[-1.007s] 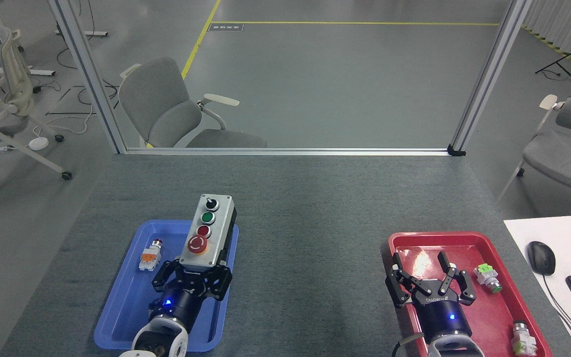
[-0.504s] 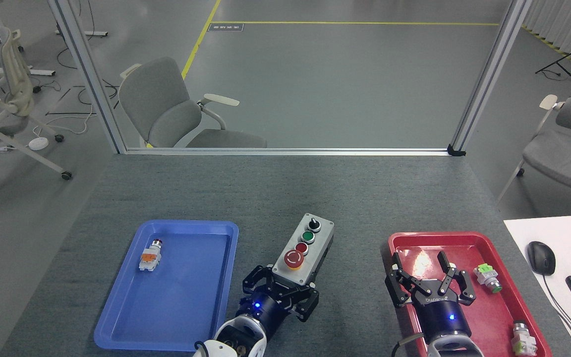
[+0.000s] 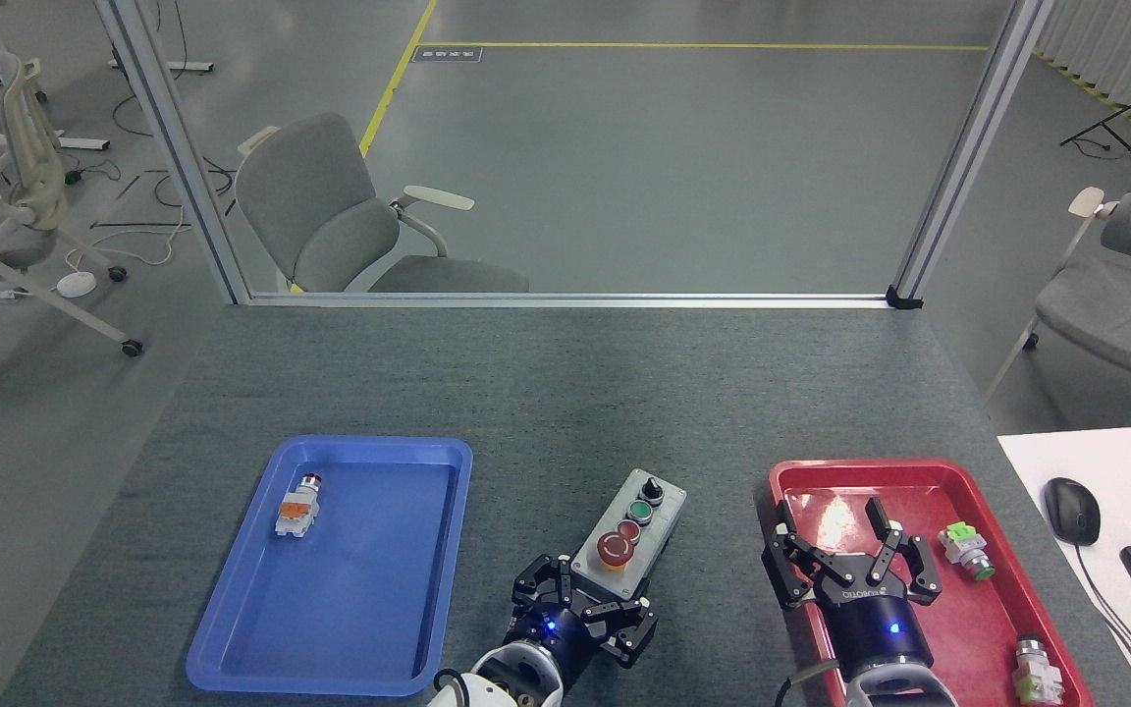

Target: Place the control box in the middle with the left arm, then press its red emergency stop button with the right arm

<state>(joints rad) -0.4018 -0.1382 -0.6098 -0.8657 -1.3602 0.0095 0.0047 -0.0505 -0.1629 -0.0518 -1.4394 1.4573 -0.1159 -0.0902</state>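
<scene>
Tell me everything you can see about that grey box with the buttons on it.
The control box is an oblong light-grey box on a black base, looking like metal or hard plastic. One row runs along its top: a black knob farthest away, a green button, a small red button, then the red emergency stop button, a big mushroom head with a yellow collar. It sits angled over the dark felt tabletop, between the blue tray and red tray. The left gripper clasps its near end.

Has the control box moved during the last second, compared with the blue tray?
Yes. The control box, held by the left gripper, moved right, off the blue tray, onto the bare tabletop between both trays.
</scene>
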